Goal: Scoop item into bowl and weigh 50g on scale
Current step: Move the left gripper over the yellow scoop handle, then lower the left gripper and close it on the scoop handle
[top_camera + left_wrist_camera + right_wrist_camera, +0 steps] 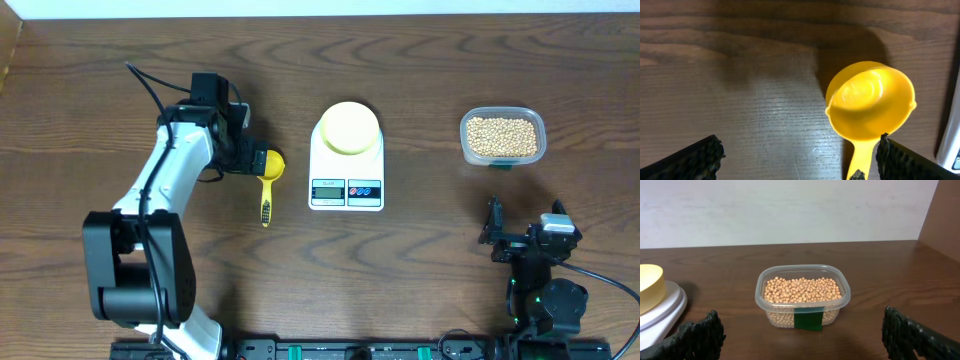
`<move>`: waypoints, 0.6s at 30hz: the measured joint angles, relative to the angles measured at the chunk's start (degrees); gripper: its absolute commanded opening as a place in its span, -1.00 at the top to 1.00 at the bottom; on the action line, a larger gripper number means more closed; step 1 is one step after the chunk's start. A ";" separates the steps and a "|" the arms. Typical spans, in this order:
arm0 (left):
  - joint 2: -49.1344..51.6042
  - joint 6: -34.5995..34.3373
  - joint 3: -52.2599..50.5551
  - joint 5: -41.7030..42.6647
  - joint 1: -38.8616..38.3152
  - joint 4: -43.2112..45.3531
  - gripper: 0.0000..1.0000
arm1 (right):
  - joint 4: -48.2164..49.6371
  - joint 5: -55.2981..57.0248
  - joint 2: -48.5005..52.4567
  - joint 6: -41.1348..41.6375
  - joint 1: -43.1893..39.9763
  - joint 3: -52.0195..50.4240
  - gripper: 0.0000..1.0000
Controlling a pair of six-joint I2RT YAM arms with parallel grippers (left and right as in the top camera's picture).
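Note:
Tan beans fill a clear plastic tub at the right; the beans show plainly in the right wrist view. The pale-yellow bowl stands on the white scale at mid-table, and bowl and scale sit at the left edge of the right wrist view. A yellow scoop lies left of the scale. My left gripper hovers open over it; the scoop has its handle just inside the right fingertip. My right gripper is open, short of the tub.
A green label marks the tub's near wall. A pale wall rises behind the table's far edge. The right arm's base stands near the front edge, below the tub.

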 measured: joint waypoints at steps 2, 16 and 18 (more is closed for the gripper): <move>0.55 0.00 0.00 0.00 0.00 0.48 -1.00 | 0.00 0.02 0.00 0.00 0.00 0.00 -0.99; 4.96 0.00 0.00 0.00 0.00 3.65 -1.00 | 0.00 0.02 0.00 0.00 0.00 0.00 -0.98; 5.92 0.00 0.00 0.00 0.00 4.02 -1.00 | 0.00 0.02 0.00 0.00 0.00 0.00 -0.98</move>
